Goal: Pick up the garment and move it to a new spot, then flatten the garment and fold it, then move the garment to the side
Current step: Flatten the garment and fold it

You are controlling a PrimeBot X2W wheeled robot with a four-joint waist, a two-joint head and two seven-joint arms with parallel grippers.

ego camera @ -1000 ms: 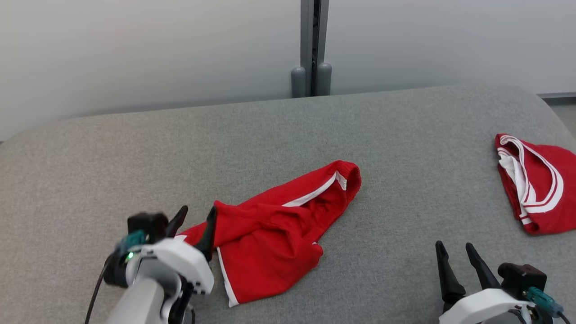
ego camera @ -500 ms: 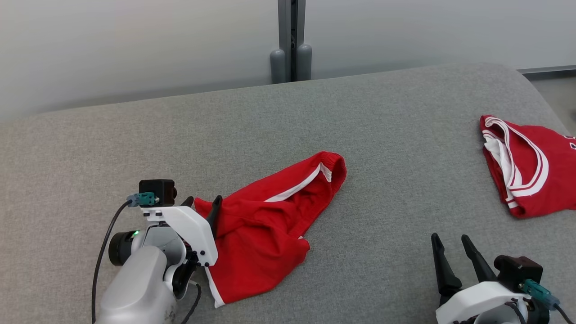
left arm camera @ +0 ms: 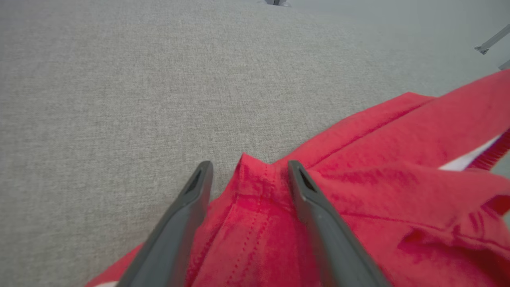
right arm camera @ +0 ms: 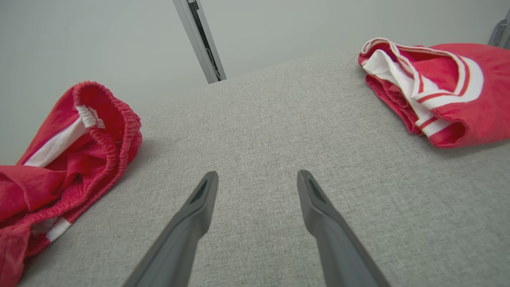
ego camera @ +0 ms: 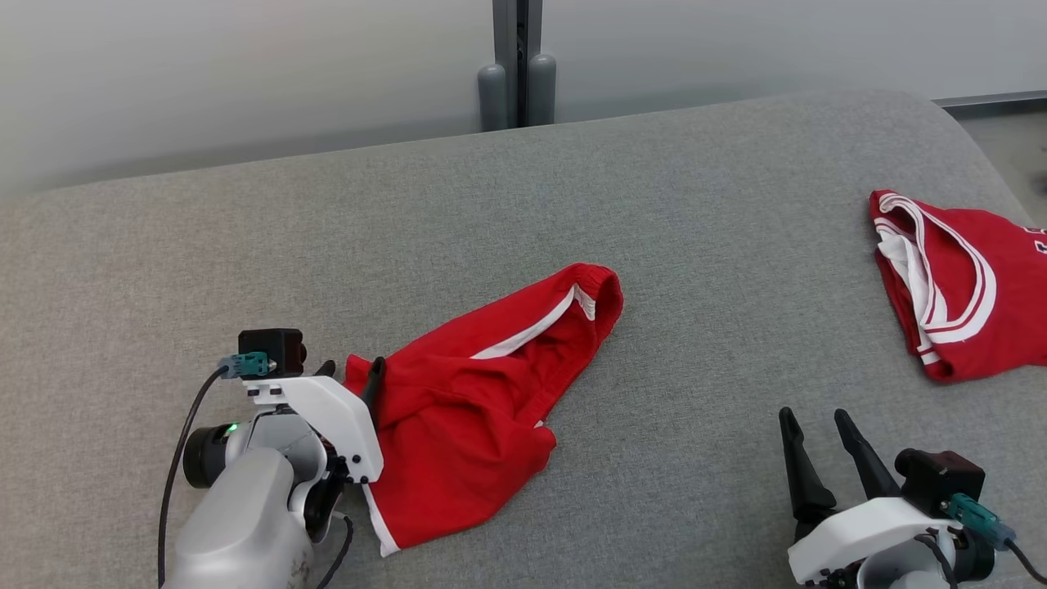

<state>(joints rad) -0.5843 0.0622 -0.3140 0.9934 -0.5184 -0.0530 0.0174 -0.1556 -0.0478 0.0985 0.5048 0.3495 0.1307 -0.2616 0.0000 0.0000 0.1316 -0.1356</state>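
Field note: the red cotton shorts [ego camera: 483, 393] with white trim and a gathered elastic waistband lie crumpled on the grey cloth-covered bench [ego camera: 695, 245], left of its middle, waistband pointing away from me; a second garment, a red-and-white jersey [ego camera: 957, 286], sits bunched well apart at the bench's far right; I judge the shorts light, limp and quick to drape, with no stiffness to hold a shape once lifted, so one pinch will let the rest hang and swing; not slippery, since the weave looks matte and the bench cloth should drag on it a little; nothing fragile here; best holds, to my eye, are the stitched edges: the hemmed corner nearest me or the thick elastic band, where doubled cloth gives the fingers something to bite; my left hand [left arm camera: 249, 163] is spread wide and low over that near corner, one finger on each side of a raised, seamed peak of red cloth; nothing is pinched yet, and I cannot tell whether the pads actually press the fabric or merely flank it; my right hand [right arm camera: 258, 173] hangs over bare bench between the two garments, fingers likewise spread, holding nothing, touching nothing; closing the left on that peak looks like the next sensible move.
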